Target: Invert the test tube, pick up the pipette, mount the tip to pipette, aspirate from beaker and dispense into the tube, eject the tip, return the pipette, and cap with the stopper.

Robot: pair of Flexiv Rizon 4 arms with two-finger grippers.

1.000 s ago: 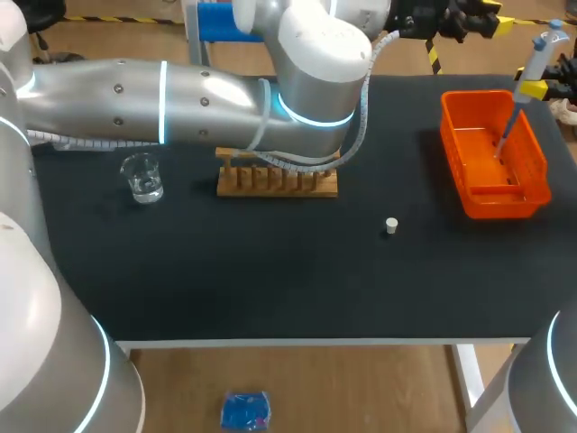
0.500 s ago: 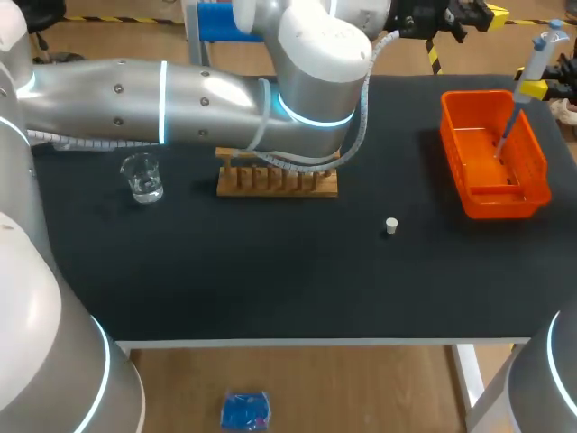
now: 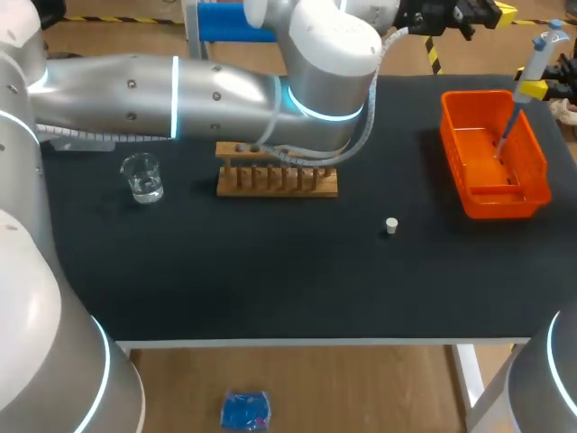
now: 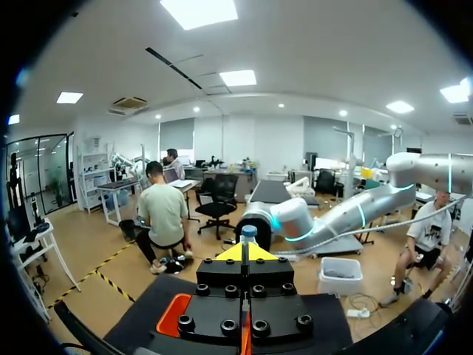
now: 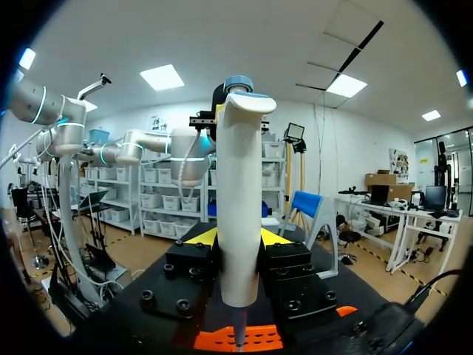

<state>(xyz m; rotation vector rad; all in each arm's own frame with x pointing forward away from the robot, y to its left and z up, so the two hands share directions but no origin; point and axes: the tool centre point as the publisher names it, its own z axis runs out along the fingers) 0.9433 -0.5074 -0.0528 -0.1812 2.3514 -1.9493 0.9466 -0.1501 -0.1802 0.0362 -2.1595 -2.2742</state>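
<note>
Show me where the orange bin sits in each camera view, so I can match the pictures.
Head view: the orange bin stands at the right side of the black table, with the pipette above it.
Left wrist view: one corner of the orange bin shows low beside the left gripper.
Right wrist view: the orange bin shows as a strip under the right gripper, beneath the pipette's tip.
Shared landmark: the black table it stands on.

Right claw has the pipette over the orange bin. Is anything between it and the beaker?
Yes. The left arm stretches across the table's back, and the wooden rack stands partly under its elbow; both lie between the pipette and the beaker. The stopper sits nearer the front, off that line.
</note>
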